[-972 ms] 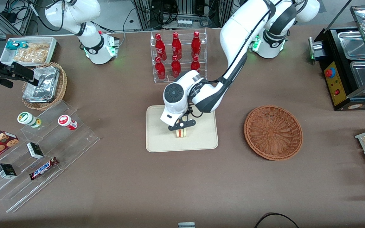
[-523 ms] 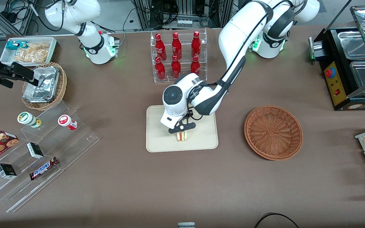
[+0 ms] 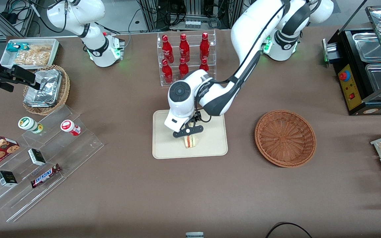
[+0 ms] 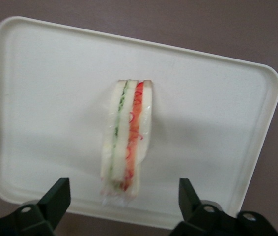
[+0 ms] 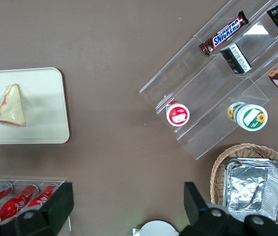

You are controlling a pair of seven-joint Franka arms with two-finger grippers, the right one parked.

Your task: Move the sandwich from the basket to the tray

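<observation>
1. When you look from the front camera, you see the left arm's gripper (image 3: 188,131) hanging over the tray (image 3: 164,145), just above the sandwich (image 3: 190,141). The sandwich stands on its edge on the tray, near the middle. The basket (image 3: 285,138) sits on the brown table (image 3: 190,191) well apart from the tray, toward the working arm's end, with nothing showing inside it. A clear rack of red bottles (image 3: 184,59) stands farther from the camera than the tray.

2. When you turn to the left wrist camera, you find the gripper (image 4: 124,206) spread wide, with its two black fingertips (image 4: 55,196) apart on either side of the sandwich (image 4: 127,137) and touching nothing. The sandwich rests on the tray (image 4: 41,98) with its cut edge up, showing green and red layers between white bread. Clear wrap bunches at one end of it.

3. When you check the right wrist camera, you see the sandwich (image 5: 12,105) as a pale wedge lying on the tray (image 5: 41,128). A clear stepped stand (image 5: 212,93) with a Snickers bar (image 5: 226,33) lies toward the parked arm's end.
</observation>
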